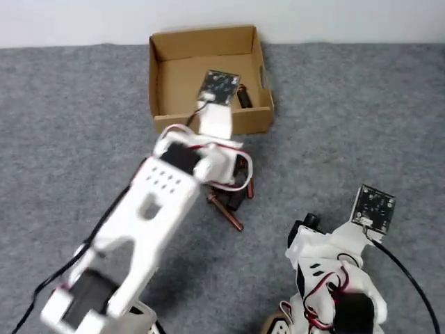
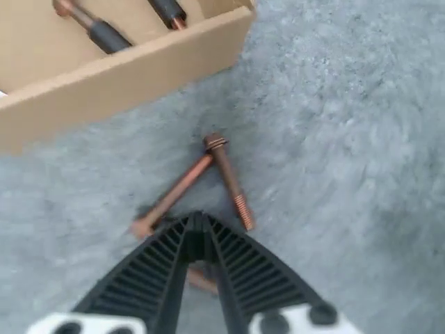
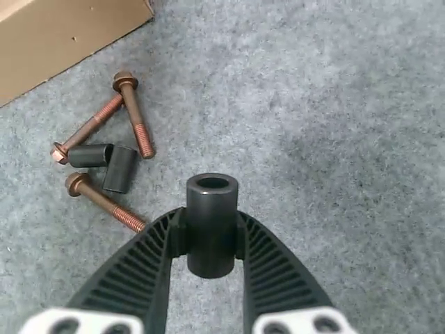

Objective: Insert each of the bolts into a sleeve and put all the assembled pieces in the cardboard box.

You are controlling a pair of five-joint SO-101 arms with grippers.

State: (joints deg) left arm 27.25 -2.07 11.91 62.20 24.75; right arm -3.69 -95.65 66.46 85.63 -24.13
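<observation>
Black sleeve [image 3: 212, 202] sits clamped in my right gripper [image 3: 211, 233]; my left gripper [image 2: 199, 226] is closed, with copper bolts [image 2: 226, 182] just ahead of its tips.

White arms [image 1: 149, 209], black ribbed fingers [image 3: 139, 271].

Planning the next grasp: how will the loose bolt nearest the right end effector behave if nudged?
The bolt looks rigid metal, likely heavy for its size. Its round shank may roll, though the flanged head and fuzzy mat should curb that.
</observation>
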